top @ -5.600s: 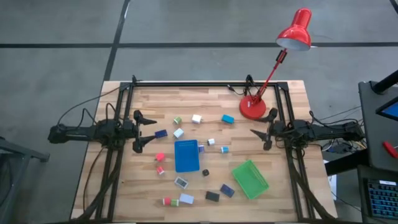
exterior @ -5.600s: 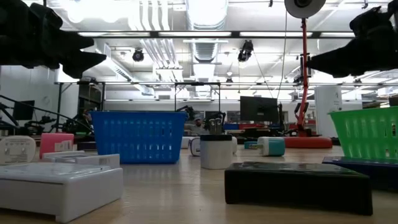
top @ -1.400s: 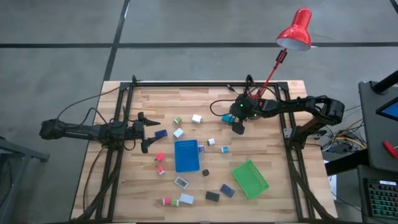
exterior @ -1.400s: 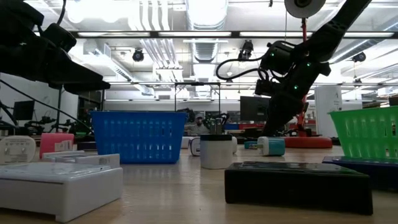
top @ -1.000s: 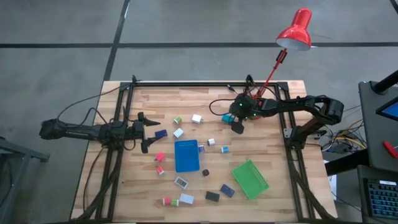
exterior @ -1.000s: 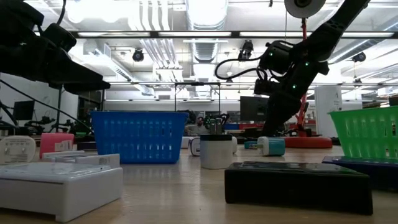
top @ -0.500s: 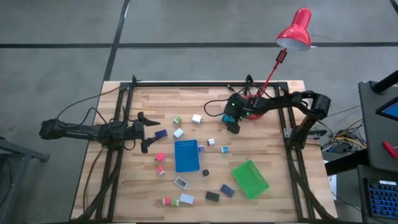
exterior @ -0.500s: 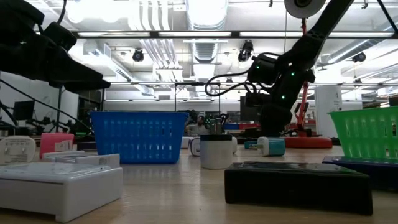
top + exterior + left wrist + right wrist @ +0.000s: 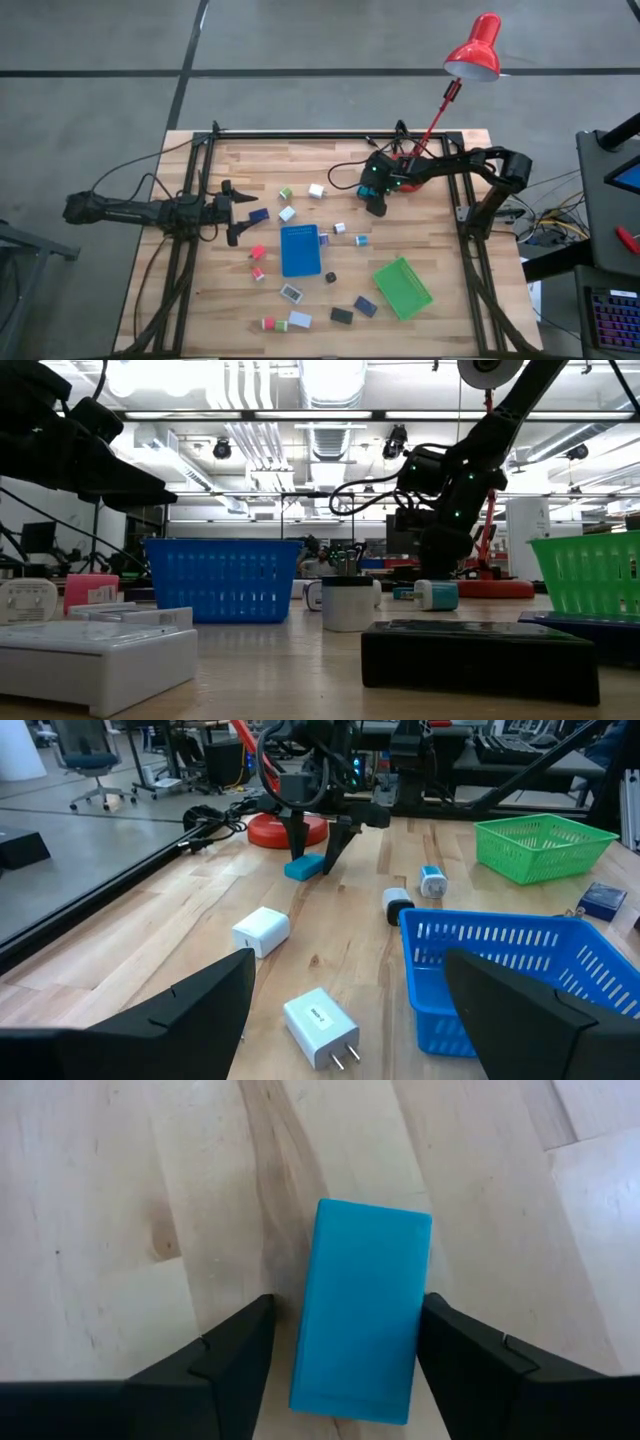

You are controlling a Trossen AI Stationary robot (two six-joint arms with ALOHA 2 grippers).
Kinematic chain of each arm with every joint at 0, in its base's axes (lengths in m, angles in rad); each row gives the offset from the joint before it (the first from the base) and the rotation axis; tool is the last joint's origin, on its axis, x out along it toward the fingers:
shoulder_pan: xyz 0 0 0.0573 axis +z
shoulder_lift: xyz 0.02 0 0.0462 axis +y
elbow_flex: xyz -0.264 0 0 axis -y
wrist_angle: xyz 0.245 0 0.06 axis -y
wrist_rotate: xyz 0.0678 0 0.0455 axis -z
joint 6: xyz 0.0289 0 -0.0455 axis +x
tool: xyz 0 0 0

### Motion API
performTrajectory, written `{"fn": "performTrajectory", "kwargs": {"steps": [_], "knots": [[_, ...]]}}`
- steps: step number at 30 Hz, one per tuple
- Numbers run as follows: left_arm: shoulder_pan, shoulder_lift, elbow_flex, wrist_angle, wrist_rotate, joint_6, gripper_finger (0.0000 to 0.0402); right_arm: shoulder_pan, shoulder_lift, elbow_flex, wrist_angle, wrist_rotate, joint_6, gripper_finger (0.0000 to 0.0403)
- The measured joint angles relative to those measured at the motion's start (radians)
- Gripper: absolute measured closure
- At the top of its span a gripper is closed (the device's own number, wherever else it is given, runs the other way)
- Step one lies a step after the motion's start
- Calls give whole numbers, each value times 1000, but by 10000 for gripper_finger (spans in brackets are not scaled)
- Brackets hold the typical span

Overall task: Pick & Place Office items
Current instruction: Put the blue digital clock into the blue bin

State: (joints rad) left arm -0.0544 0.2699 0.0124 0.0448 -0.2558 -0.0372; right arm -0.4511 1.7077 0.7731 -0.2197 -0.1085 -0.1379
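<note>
Light-blue block (image 9: 362, 1307) on the far table, by the red lamp base (image 9: 285, 828), bracketed by my right gripper (image 9: 345, 1342).

Its fingers sit either side, one touching, the other barely apart, not yet clamped. Gripping off-centre, I could twist it loose. Left gripper (image 9: 345, 1010) waits wide near the blue tray (image 9: 520, 965); white chargers (image 9: 262, 931) lie clear.

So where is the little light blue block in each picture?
High view: light blue block hidden almost fully under the right gripper.
Low view: can't tell; arm covers that spot.
Left wrist view: far off, between the fingers.
Right wrist view: centre.
Shared landmark: red lamp base.
</note>
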Motion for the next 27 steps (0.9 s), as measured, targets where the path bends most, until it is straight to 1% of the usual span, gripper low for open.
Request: {"fn": "performTrajectory", "kwargs": {"steps": [10, 13, 17, 21, 27], "knots": [[0, 0, 0, 0, -3, 0, 69, 1, 0, -1, -13, -2, -5, 166], [0, 0, 0, 0, -3, 0, 69, 1, 0, -2, -14, -2, -4, 170], [0, 0, 0, 0, -3, 0, 69, 7, 0, -2, -20, -1, -3, 196], [0, 0, 0, 0, -2, 0, 69, 24, 0, -2, -20, 1, -12, 252], [0, 0, 0, 0, -2, 0, 69, 40, 0, -2, -20, 10, -24, 254]]}}
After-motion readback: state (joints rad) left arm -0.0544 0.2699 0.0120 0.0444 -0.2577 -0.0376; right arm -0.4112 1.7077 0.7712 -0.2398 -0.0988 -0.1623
